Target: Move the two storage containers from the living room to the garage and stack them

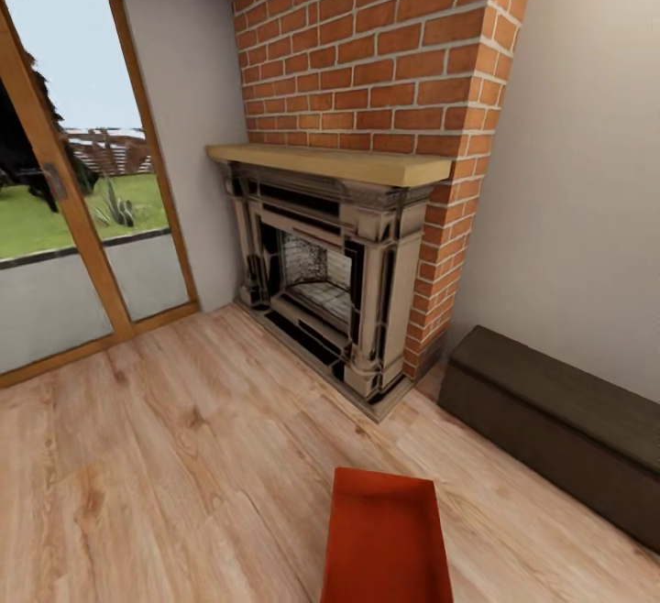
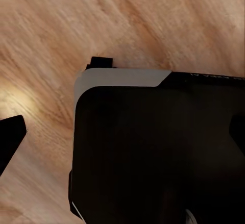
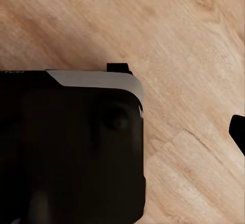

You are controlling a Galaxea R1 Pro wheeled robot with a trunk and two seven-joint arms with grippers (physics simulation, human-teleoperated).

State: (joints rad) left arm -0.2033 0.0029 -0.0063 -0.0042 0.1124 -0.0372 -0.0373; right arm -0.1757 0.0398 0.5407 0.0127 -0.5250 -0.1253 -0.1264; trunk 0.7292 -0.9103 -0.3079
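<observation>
We see one orange-red matte topless rectangular bin (image 1: pixel 387 539) on light wood plank floor (image 1: pixel 165 456), dead ahead, close below us, long axis pointing away toward fireplace. Neither arm evidently nearer. Claw state: cannot tell, either side.

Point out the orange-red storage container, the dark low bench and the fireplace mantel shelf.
storage container (image 1: pixel 385 539): head view, inside of the bin's bottom.
dark low bench (image 1: pixel 559 397): head view, its top surface.
mantel shelf (image 1: pixel 339 163): head view, light wood top above the fireplace.

Orange-red storage container (image 1: pixel 386 539), red-brick fireplace (image 1: pixel 367 53), light wood floor (image 1: pixel 165 456)
</observation>
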